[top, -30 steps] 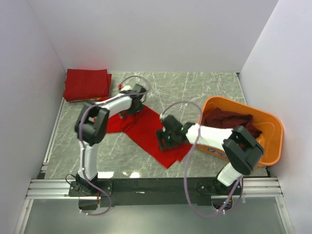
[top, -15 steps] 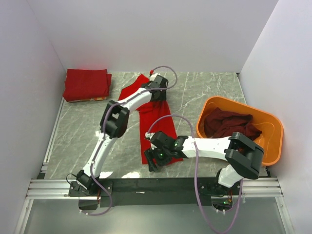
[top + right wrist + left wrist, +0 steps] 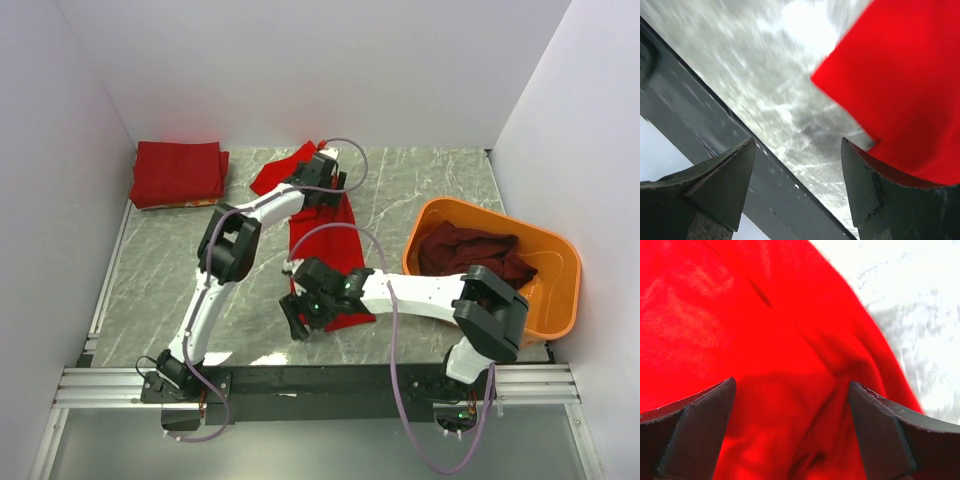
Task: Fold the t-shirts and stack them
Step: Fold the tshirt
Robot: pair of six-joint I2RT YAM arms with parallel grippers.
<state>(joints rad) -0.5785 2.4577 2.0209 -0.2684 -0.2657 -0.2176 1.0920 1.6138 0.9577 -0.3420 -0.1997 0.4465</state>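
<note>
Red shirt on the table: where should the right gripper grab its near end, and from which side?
Probably the near corner of the red shirt: it lies flat and pointed on the bare table. Bring the open right gripper in low from the near edge, clear of cloth, and pinch across the point.

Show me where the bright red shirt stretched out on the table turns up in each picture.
Top external: the stretched-out red shirt lies as a long strip running from far to near across mid-table.
Left wrist: the shirt fills nearly the whole picture, rumpled.
Right wrist: one corner of it fills the upper right.
Shared landmark: the grey marbled table.
</note>
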